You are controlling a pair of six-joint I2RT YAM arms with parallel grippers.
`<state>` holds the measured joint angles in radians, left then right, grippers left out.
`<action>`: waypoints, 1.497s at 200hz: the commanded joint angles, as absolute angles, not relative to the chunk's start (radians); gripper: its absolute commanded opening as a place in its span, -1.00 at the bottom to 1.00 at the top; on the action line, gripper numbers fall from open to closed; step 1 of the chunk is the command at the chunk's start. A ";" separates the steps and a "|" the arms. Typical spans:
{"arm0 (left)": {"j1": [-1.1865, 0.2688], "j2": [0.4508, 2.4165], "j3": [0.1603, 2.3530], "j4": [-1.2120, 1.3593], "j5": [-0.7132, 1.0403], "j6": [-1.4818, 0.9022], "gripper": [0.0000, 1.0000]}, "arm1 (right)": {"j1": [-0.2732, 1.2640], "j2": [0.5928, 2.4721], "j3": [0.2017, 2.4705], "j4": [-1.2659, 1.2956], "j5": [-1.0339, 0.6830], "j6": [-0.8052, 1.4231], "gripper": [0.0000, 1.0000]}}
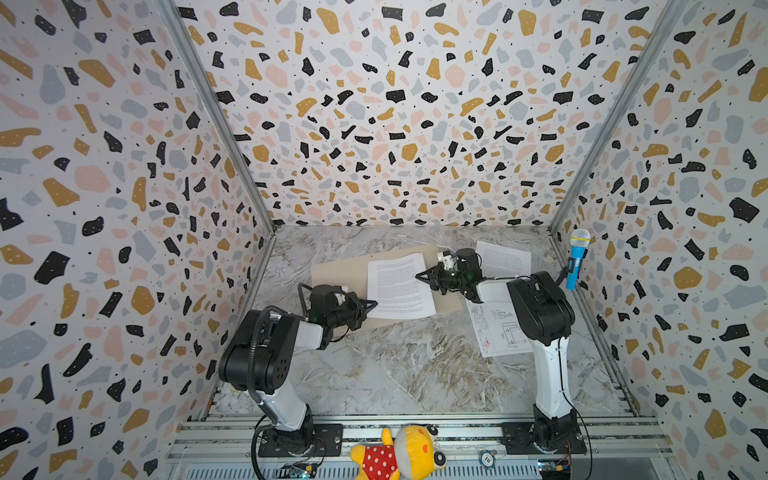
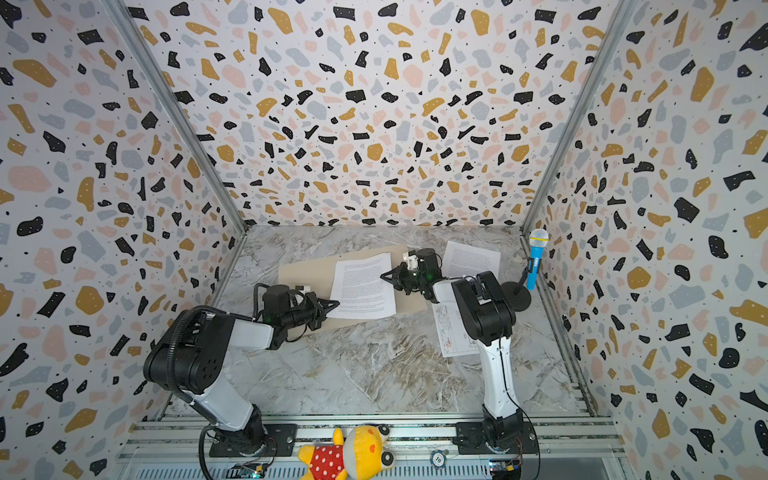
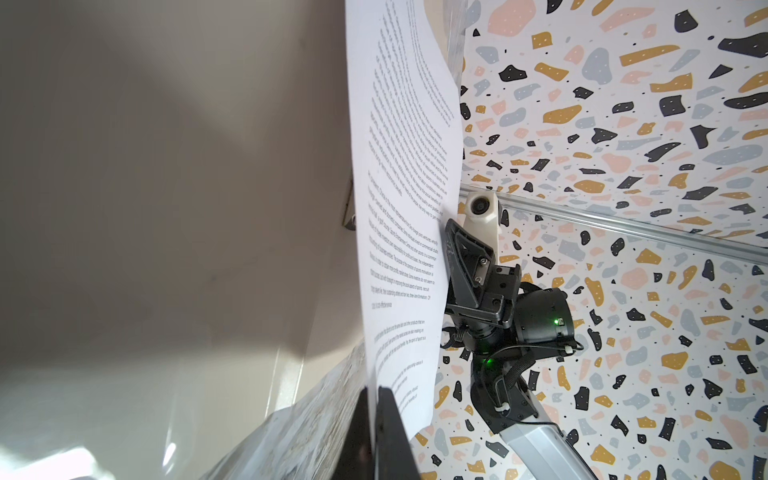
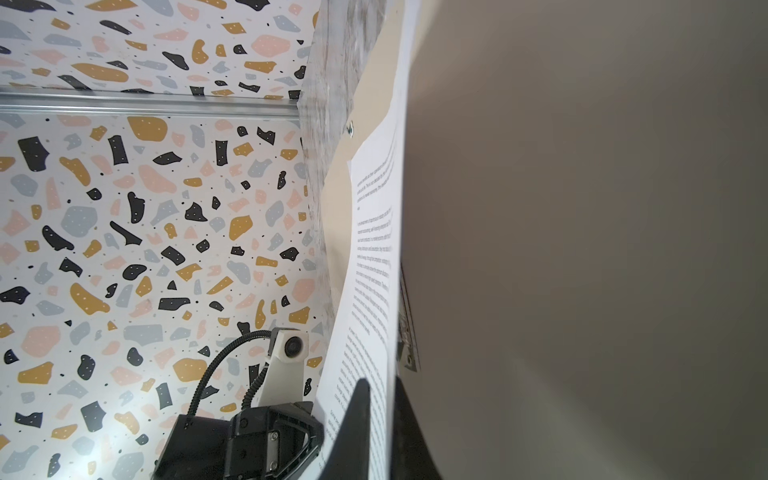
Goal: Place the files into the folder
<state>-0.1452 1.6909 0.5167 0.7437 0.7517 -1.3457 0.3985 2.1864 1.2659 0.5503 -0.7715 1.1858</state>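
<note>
The beige folder (image 1: 338, 270) (image 2: 303, 270) lies open and flat at the back middle of the marble table. A white file with dense text (image 1: 399, 286) (image 2: 363, 286) is held up above it. My left gripper (image 1: 374, 304) (image 3: 376, 395) is shut on this file's near left corner. My right gripper (image 1: 417, 275) (image 4: 378, 386) is shut on its right edge, with the paper (image 4: 374, 270) between the fingers. Another text file (image 1: 505, 259) lies at the back right. A file with line drawings (image 1: 494, 328) lies under my right arm, partly hidden.
A blue toy microphone (image 1: 579, 259) stands on a black stand against the right wall. A yellow plush toy (image 1: 399, 453) lies on the front rail between the arm bases. Patterned walls close in three sides.
</note>
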 commanded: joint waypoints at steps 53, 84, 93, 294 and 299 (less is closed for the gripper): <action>-0.042 1.665 0.618 0.319 0.748 -0.978 0.14 | 0.390 2.189 1.351 0.446 -0.794 1.117 -1.00; 0.057 1.656 0.732 -0.011 0.678 -0.711 0.64 | 0.390 2.212 1.434 0.420 -0.770 1.124 -1.00; 0.077 1.659 0.758 -0.055 0.658 -0.675 0.66 | 0.393 2.226 1.465 0.416 -0.763 1.125 -1.00; 0.188 1.923 1.229 -0.389 0.311 -0.391 0.62 | 0.509 2.564 2.058 0.459 -0.649 0.703 -1.00; 0.188 1.928 1.231 -0.387 0.326 -0.390 0.62 | 0.510 2.574 2.079 0.445 -0.647 0.692 -1.00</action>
